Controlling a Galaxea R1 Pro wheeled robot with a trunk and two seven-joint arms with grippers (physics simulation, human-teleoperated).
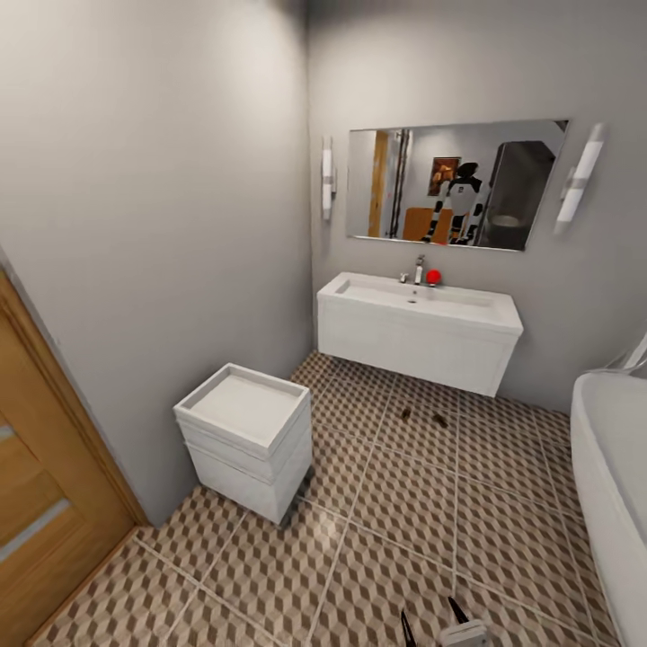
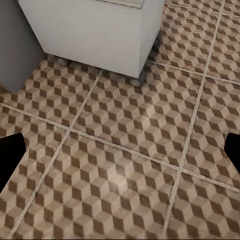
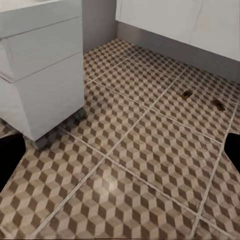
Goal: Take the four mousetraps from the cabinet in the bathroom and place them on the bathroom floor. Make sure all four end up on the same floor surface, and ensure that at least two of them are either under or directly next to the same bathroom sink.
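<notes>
Two small mousetraps [image 1: 405,414] [image 1: 439,419] lie on the cube-patterned bathroom floor [image 1: 377,530] just in front of the white wall-hung sink [image 1: 418,332]. In the right wrist view the same mousetraps [image 3: 187,94] [image 3: 217,104] rest on the floor [image 3: 140,165] below the sink [image 3: 185,20]. My right gripper [image 1: 429,611] stands open at the bottom of the head view, and its dark fingertips sit wide apart, holding nothing [image 3: 120,152]. My left gripper [image 2: 120,155] is open too, over bare floor [image 2: 125,125]. The cabinet is in view.
A small white two-drawer unit [image 1: 247,436] stands against the left wall, close to both grippers [image 2: 95,30] [image 3: 40,75]. A white bathtub [image 1: 611,485] lines the right side. A wooden door [image 1: 36,503] is at the near left. A mirror [image 1: 454,184] hangs above the sink.
</notes>
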